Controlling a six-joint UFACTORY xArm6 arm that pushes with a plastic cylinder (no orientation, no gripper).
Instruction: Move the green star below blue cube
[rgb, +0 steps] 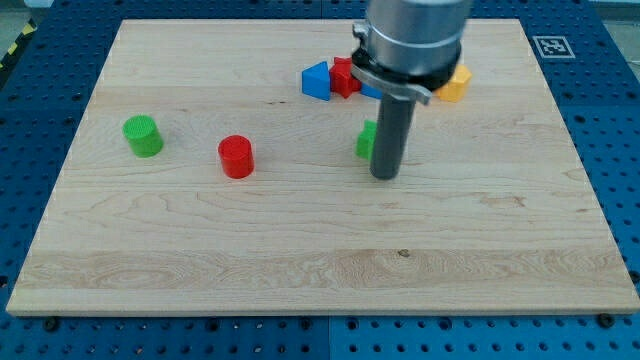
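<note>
Wooden counter (300, 250) seen from above and in front, resting on a blue perforated base (40, 80). The dark rod descends from the arm's grey housing (415, 35) at the view's top, and my tip (385, 176) sits on the counter just right of centre. The arm carries no hand, so nothing is grasped. The green star (366, 140) lies directly against the rod's left side and is mostly hidden behind it; only a green sliver shows, so its shape cannot be confirmed. Above it, near the view's top, a cluster holds a blue triangular block (317, 81), a red block (345, 76), a sliver of the blue cube (371, 91) under the housing, and a yellow block (453, 84) to the right. A red cylinder (236, 157) and a green cylinder (142, 136) stand well apart at the view's left.
</note>
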